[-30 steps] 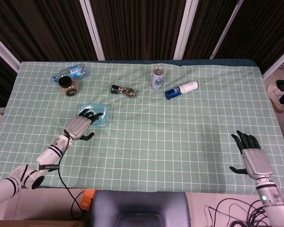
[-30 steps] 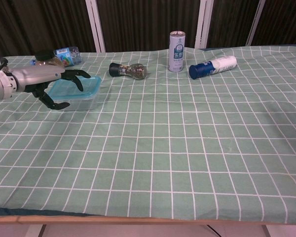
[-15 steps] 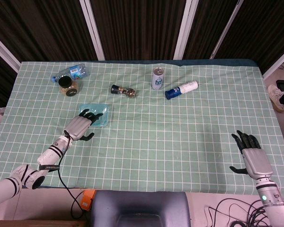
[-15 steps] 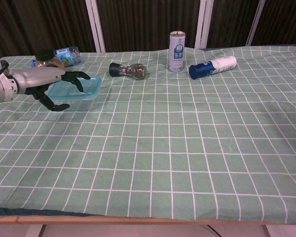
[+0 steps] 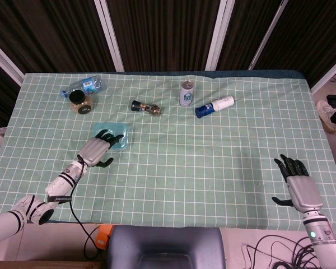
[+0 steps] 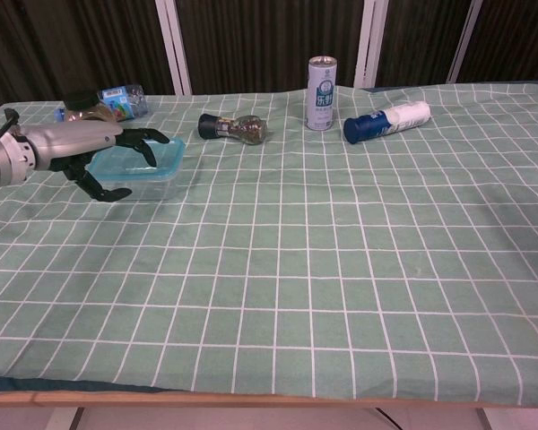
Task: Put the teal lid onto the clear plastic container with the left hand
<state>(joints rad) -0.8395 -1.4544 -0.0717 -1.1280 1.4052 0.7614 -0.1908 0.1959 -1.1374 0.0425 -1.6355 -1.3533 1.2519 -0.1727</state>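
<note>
The clear plastic container (image 5: 120, 140) (image 6: 152, 182) stands at the left of the table with the teal lid (image 6: 164, 158) lying flat on top of it. My left hand (image 5: 95, 149) (image 6: 85, 149) reaches over the lid's near-left part with its fingers spread and nothing held. I cannot tell whether the fingertips touch the lid. My right hand (image 5: 298, 183) is held open above the cloth at the near right, far from the container, and shows only in the head view.
Behind the container lie a water bottle (image 5: 82, 86) and a dark-lidded jar (image 5: 78, 101). A pepper grinder (image 5: 145, 107) lies on its side mid-table, with an upright can (image 5: 186, 92) and a blue-capped white bottle (image 5: 214, 106) further right.
My left hand has moved slightly to the right, its fingers still over the lid. The lid, container and right hand have not moved.
</note>
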